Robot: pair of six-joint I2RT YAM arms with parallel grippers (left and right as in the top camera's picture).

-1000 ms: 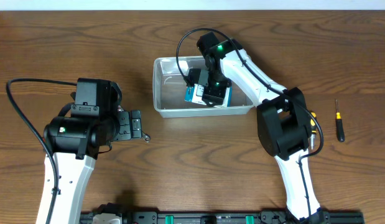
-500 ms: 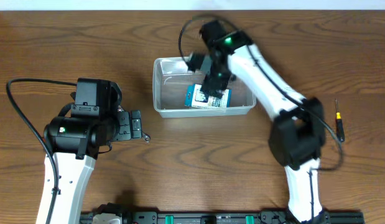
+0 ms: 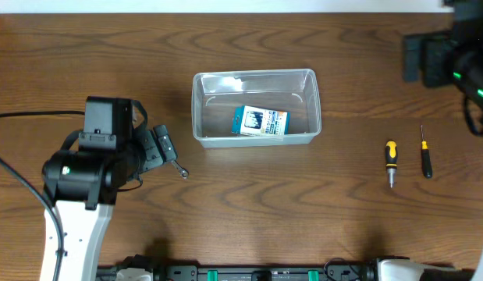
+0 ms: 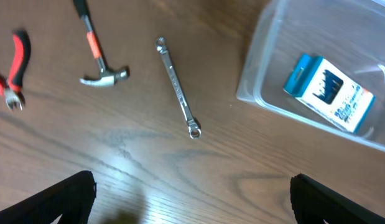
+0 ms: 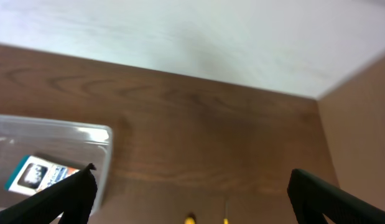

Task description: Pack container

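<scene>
The clear plastic container stands at the middle back of the table with a small blue-and-white box lying inside. My left gripper is open and empty, left of the container and well above the table. In the left wrist view the container and the box are ahead to the right. My right gripper is open and empty, high at the far right back. In the right wrist view the container sits low on the left.
In the left wrist view a wrench, a hammer and red-handled pliers lie on the wood. In the overhead view only the wrench's end shows. A yellow-and-black screwdriver and a thin screwdriver lie right of the container.
My right gripper has left the container and swung up to the far right, leaving the blue-and-white box inside. My left arm has shifted a little to the left.
</scene>
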